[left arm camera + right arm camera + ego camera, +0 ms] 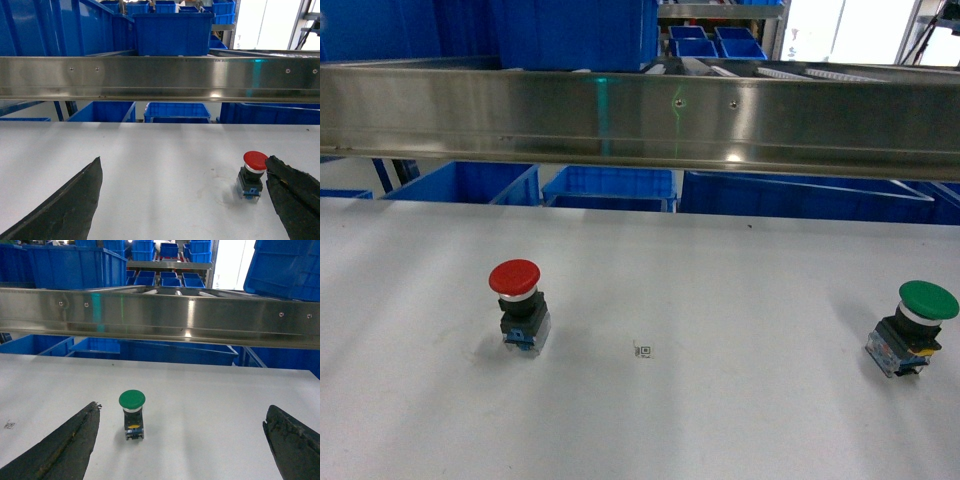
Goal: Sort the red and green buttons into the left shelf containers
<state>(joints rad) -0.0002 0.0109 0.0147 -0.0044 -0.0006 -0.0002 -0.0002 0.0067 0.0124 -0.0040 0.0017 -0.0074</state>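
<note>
The red button (516, 303) stands upright on the white table (720, 290), left of centre in the head view. The green button (914, 326) sits tilted near the right edge. Neither gripper shows in the head view. In the left wrist view my left gripper (184, 162) is open, and the red button (251, 175) stands just ahead of its right finger (295, 195). My right gripper (182, 407) is open too, with the green button (132, 414) standing ahead near its left finger (70, 445). Large blue bins (465, 183) sit behind the table under a steel rail (640, 120).
A broad stainless-steel rail (160, 77) crosses every view above the table's far edge. More blue bins (610, 187) sit below it and others (172, 32) on the shelf above. A small printed marker (642, 350) lies on the table between the buttons.
</note>
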